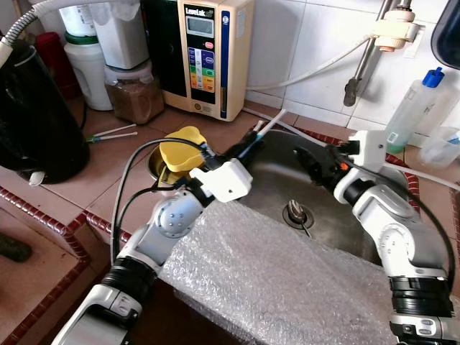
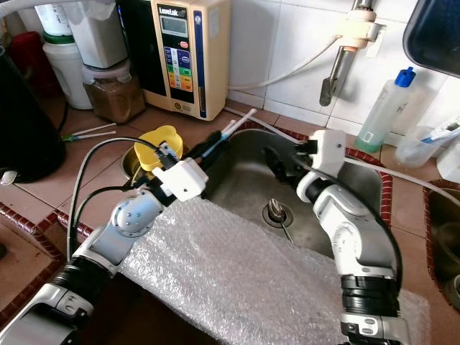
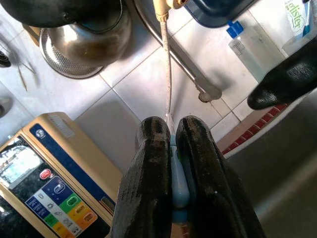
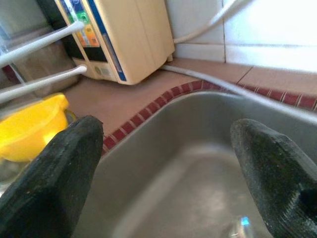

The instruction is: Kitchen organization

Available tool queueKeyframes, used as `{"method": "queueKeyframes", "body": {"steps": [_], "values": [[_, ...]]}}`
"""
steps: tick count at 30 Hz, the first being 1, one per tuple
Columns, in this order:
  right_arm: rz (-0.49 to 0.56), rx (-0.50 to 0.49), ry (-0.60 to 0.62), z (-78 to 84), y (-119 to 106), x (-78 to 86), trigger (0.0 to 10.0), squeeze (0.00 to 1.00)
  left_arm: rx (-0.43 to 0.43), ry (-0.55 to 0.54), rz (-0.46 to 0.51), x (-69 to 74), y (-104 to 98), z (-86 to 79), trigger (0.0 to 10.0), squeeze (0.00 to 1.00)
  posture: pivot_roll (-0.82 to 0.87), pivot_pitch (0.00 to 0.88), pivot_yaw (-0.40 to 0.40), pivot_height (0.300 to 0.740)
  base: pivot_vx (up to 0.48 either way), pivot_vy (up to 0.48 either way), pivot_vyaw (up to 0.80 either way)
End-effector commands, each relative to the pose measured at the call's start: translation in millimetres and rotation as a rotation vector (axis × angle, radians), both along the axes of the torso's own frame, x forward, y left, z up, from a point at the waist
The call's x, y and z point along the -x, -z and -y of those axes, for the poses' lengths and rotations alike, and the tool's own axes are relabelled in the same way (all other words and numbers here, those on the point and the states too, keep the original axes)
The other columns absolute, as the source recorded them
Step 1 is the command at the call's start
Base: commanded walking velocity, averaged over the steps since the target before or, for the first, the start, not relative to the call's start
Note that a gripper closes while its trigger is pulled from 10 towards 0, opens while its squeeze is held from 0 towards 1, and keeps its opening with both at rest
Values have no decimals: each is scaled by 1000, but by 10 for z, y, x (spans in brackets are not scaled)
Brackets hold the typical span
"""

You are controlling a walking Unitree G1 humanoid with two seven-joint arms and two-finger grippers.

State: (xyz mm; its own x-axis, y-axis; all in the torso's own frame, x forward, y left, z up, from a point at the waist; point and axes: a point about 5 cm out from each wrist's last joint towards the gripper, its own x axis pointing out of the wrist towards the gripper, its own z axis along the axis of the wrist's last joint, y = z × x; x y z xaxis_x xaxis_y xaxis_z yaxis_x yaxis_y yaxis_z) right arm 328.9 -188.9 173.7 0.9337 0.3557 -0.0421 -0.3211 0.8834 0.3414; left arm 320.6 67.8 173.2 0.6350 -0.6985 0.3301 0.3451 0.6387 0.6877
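Toothbrushes (image 1: pixel 267 128) sit pinched in our left gripper (image 1: pixel 248 146) over the sink (image 1: pixel 287 180) rim, long axis pointing to one o'clock; our right gripper (image 1: pixel 309 159), fingers spread and empty, waits close by at three o'clock

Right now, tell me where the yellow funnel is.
The yellow funnel sits on the counter at the sink's left edge, just behind the left gripper, in front of the beige water machine.

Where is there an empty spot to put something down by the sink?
Bare tile lies between the chopsticks and the yellow cup. The sink bottom around the drain is open. The back corner with jars and water machine is crowded.
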Motion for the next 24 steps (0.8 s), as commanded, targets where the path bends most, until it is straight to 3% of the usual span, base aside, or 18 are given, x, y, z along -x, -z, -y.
{"method": "queueKeyframes", "body": {"steps": [1, 2, 9, 15, 18, 22, 23, 24], "values": [[-4, -49, -9, -5, -44, -16, 10000, 0, -12, 10, 5, 22, 30, 20, 0, 0, 7, 0, -7, 740, 0, 0, 0], [-15, -237, -40, -41, -133, -30, 10000, 0, -35, 37, -3, 77, 117, 68, 0, 0, 9, 0, -8, 740, 0, 0, 0], [-71, -412, -109, -135, -152, -21, 10000, 0, -61, 85, -5, 153, 208, 173, 0, 0, 7, 0, -6, 740, 0, 0, 0], [-114, -495, -146, -296, -173, -24, 10000, 0, -69, 99, 5, 175, 223, 219, 0, 0, 5, 0, -5, 740, 0, 0, 0], [-123, -491, -168, -428, -173, -48, 10000, 0, -67, 101, 7, 186, 228, 235, 0, 0, 9, 0, -7, 740, 0, 0, 0], [-117, -483, -167, -457, -181, -57, 10000, 0, -66, 102, 8, 188, 230, 239, 0, 0, 9, 0, -7, 740, 0, 0, 0], [-118, -490, -159, -463, -182, -73, 0, 0, -66, 101, 8, 187, 230, 238, 0, 0, 9, 0, -7, 740, 0, 0, 0], [-120, -499, -153, -477, -186, -93, 0, 0, -66, 99, 10, 186, 231, 234, 0, 0, 15, 0, -10, 740, 0, 0, 0]]}}
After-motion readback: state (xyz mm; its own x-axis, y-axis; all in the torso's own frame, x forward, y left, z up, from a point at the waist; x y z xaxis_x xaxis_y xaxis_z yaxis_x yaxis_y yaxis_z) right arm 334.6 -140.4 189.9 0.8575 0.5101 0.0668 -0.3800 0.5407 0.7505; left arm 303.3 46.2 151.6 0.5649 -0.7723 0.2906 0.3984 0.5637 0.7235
